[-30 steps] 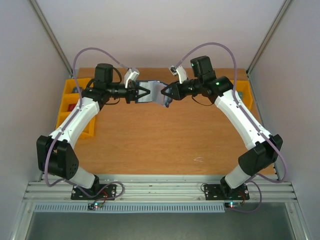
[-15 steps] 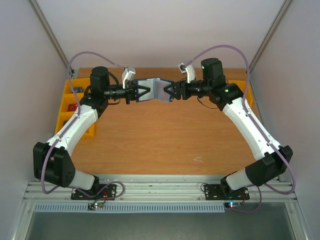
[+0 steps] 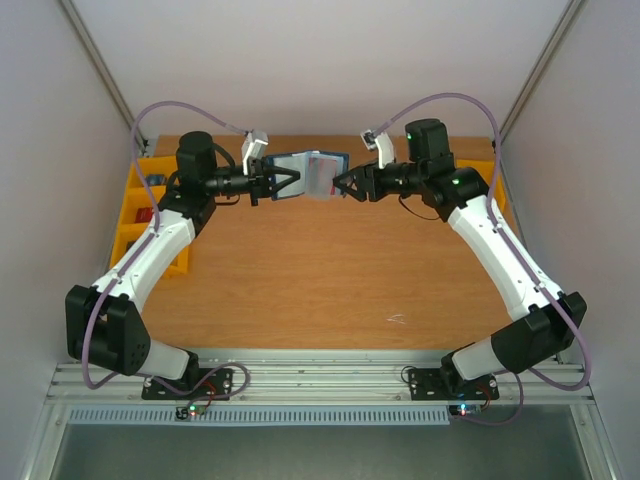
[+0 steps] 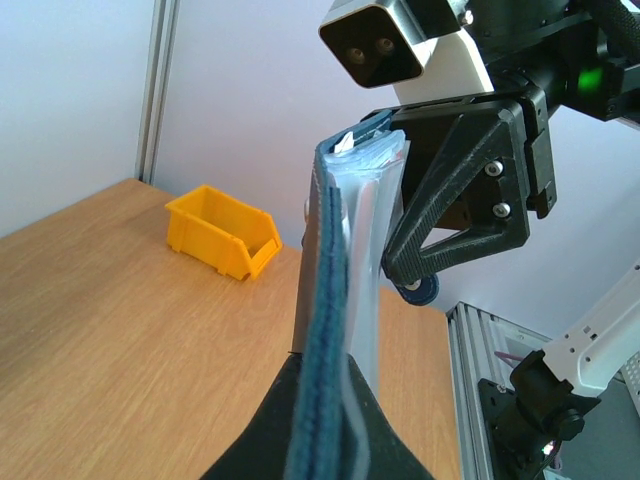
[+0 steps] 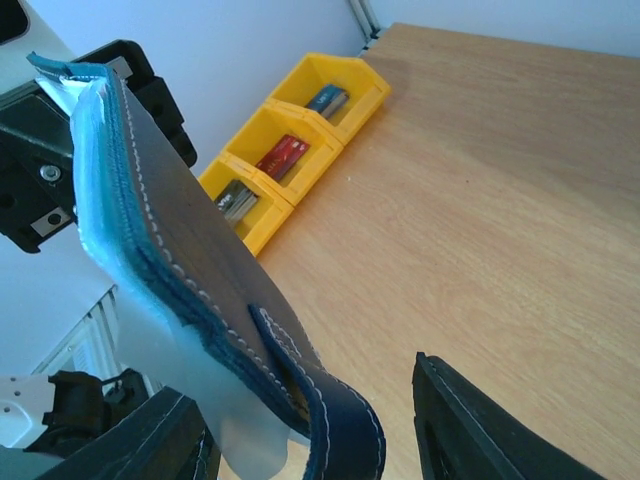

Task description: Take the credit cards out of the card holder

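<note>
Top external view | left jaws clamped on one end of the card holder (image 3: 303, 174) | right jaws apart, with the other end of it between them | card holder is up in the air over the far part of the tabletop (image 3: 320, 280) | yellow bins (image 3: 150, 225) stand at the left edge

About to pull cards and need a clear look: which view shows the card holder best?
Top external: the whole card holder shows, spread open in the air, pale inside up. Left wrist gives it edge-on; right wrist, only its dark stitched outer face and strap, close.
</note>
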Controlling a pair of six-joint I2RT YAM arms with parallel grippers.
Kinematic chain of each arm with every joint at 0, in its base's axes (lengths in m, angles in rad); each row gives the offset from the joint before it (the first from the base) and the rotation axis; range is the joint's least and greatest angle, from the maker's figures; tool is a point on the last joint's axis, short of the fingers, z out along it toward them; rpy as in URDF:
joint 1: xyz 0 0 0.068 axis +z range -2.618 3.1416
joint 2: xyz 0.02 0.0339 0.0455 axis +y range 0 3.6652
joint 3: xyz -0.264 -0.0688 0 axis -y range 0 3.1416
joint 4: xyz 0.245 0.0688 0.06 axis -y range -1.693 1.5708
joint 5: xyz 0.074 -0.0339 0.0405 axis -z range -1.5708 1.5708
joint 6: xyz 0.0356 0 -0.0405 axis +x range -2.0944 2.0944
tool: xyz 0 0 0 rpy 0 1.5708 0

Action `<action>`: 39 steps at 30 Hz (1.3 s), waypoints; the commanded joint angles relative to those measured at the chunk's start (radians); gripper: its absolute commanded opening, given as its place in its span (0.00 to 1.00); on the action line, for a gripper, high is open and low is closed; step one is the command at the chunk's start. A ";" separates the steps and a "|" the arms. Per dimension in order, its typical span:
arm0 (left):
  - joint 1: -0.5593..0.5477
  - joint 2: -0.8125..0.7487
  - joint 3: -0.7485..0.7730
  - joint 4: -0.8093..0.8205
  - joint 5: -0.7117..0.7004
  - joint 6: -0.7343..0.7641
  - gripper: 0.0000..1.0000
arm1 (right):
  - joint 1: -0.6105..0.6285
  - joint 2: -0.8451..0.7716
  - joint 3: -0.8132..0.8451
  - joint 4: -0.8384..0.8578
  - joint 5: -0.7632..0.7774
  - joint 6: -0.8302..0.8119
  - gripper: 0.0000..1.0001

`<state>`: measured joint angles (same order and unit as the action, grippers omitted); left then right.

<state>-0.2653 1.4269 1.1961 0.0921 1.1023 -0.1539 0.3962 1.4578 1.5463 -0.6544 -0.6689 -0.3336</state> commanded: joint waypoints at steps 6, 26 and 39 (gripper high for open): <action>-0.005 -0.030 -0.016 0.098 0.036 -0.002 0.00 | 0.026 0.056 0.035 0.133 -0.029 0.029 0.52; -0.017 -0.029 -0.033 0.010 -0.043 0.131 0.60 | 0.069 0.142 0.116 0.143 -0.064 0.117 0.01; -0.036 -0.004 -0.020 0.004 -0.286 0.177 0.70 | 0.114 0.162 0.188 0.054 -0.020 0.034 0.01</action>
<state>-0.2928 1.4254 1.1648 0.0853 0.9226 -0.0074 0.5011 1.6104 1.6917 -0.5846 -0.6777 -0.2581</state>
